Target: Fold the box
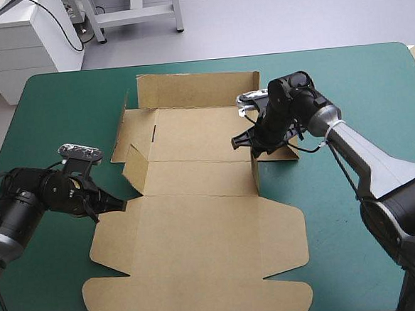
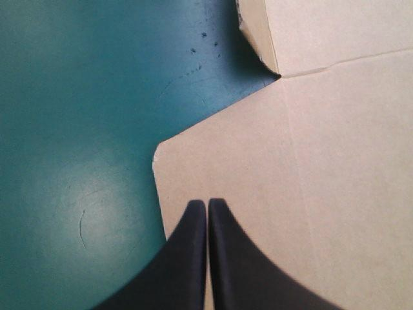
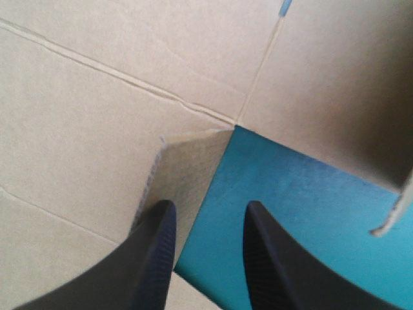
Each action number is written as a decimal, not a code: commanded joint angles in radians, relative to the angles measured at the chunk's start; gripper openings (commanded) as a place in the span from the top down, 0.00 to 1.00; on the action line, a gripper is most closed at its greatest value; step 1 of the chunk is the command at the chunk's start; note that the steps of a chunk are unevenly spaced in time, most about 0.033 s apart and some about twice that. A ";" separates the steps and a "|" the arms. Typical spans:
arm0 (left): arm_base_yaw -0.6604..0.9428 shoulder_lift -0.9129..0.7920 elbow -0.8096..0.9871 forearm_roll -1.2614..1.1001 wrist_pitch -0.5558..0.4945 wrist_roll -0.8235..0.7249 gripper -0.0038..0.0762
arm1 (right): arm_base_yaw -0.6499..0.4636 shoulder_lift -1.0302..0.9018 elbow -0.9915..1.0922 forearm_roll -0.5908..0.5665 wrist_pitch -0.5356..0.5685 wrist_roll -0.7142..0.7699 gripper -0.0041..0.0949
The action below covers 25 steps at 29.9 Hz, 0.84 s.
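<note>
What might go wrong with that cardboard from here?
The right gripper stands open at a raised flap; if it closes off-target, the flap may flop flat or crease wrongly. The left gripper, shut, sits at the box edge without gripping it, so the sheet might slide on the teal-green cover.

The tabletop point(image 1: 344, 75), under its teal-green cover, carried the box point(image 1: 200, 248): a cut sheet of brown board spread across the middle, from near the far edge almost to the near edge. Its broad near panel lay flat on the cover. The far wall and two small side flaps stood raised. Bare cover showed on both sides.
</note>
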 commanded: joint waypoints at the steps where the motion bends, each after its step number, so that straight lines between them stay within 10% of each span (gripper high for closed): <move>1: -0.002 -0.024 -0.034 0.001 -0.038 -0.001 0.96 | 0.000 -0.066 -0.121 -0.033 0.035 0.012 0.62; 25: -0.002 -0.024 -0.034 0.012 -0.045 0.018 0.96 | 0.000 -0.065 -0.040 0.026 0.035 -0.005 0.62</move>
